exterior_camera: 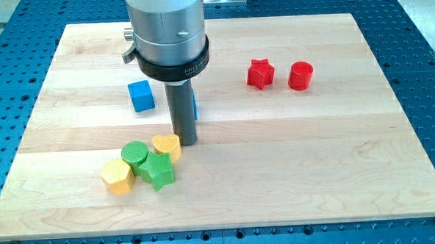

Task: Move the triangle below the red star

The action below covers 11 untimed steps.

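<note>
Pale wooden board (365,130), made of glued planks with visible grain, lies on a blue perforated metal table (13,168). From the view's top hangs the arm's brushed silver cylinder (165,25) with a black collar, ending in a straight dark rod; there are no jaws on it, so nothing is held or clamped.

My tip (187,142) rests on the board, just to the view's upper right of the yellow rounded plastic block (165,146), very close to it or touching; I cannot tell which. That yellow block heads a tight cluster: the green plastic cylinder (135,153) sits against its left side, the green plastic star (158,171) just below it, and the yellow plastic hexagon (118,176) at the cluster's lower left.

Directly behind the rod, a sliver of a blue plastic block (194,102) shows at the rod's right edge; its shape is hidden, so whether it is the triangle I cannot tell. A blue plastic cube (140,96) stands above and left of the tip, apart from the rod.

Well to the right of the tip and higher in the view sits the red plastic star (259,74), with the red plastic cylinder (300,76) just beside it on the right, not touching.
</note>
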Motion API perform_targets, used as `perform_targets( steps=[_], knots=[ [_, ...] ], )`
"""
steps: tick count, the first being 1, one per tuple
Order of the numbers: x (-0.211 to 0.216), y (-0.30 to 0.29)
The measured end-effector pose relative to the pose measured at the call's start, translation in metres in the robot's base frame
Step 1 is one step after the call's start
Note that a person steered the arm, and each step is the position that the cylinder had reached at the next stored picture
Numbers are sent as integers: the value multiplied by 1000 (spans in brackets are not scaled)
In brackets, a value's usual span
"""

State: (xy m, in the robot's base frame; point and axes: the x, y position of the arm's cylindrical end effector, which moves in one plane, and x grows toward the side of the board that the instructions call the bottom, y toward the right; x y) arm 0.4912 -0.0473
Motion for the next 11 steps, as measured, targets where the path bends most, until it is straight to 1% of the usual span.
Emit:
perform_targets(
  steps=[1, 2, 3, 4, 5, 6, 7, 8, 9, 10, 11],
  knots=[
    [-10, 0],
    [-24, -16],
    [-50, 29],
    [-100, 84],
    [-47, 18],
    [-47, -14],
    [-88, -52],
    [-127, 51],
    [-126, 22],
    [-96, 0],
    [-65, 59]
  ],
)
